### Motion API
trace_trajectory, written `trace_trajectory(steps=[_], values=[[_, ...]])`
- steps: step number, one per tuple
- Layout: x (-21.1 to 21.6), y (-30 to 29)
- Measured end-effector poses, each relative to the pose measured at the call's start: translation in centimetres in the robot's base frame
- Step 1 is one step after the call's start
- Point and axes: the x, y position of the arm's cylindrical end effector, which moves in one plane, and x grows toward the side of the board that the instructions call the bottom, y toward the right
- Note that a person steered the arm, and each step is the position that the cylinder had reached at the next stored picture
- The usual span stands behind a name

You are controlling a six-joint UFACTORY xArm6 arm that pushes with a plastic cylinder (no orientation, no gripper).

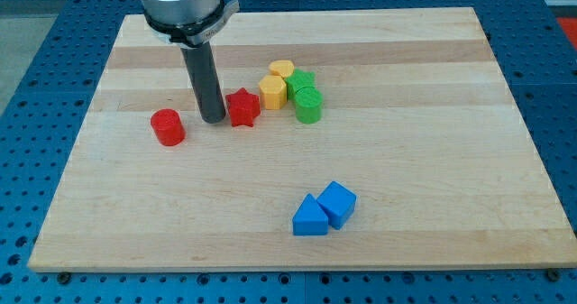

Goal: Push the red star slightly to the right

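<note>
The red star [242,107] lies on the wooden board [433,160] a little left of the middle, near the view's top. My tip [214,120] stands on the board just left of the star, close to its left point or touching it. A red cylinder [168,126] sits further left of my tip. Right of the star stands a tight cluster: a yellow block [273,92], a second yellow block [282,69] behind it, a green star [302,81] and a green cylinder [308,105].
A blue triangle block [310,217] and a blue cube-like block [337,203] lie touching each other toward the view's bottom. The board rests on a blue perforated table [36,115]. The yellow block is a small gap from the star's right side.
</note>
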Motion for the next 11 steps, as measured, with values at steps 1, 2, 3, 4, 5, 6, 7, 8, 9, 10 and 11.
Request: trace_trajectory(steps=[1,2,3,4,5,6,7,8,9,10,11], values=[[-1.2,-0.7],[-2.1,-0.9],[-2.1,-0.6],[-2.1,-0.2],[-2.1,0.1],[-2.1,0.9],[-1.8,2.0],[-1.5,2.6],[-1.5,2.6],[-1.5,2.6],[-1.3,2.6]])
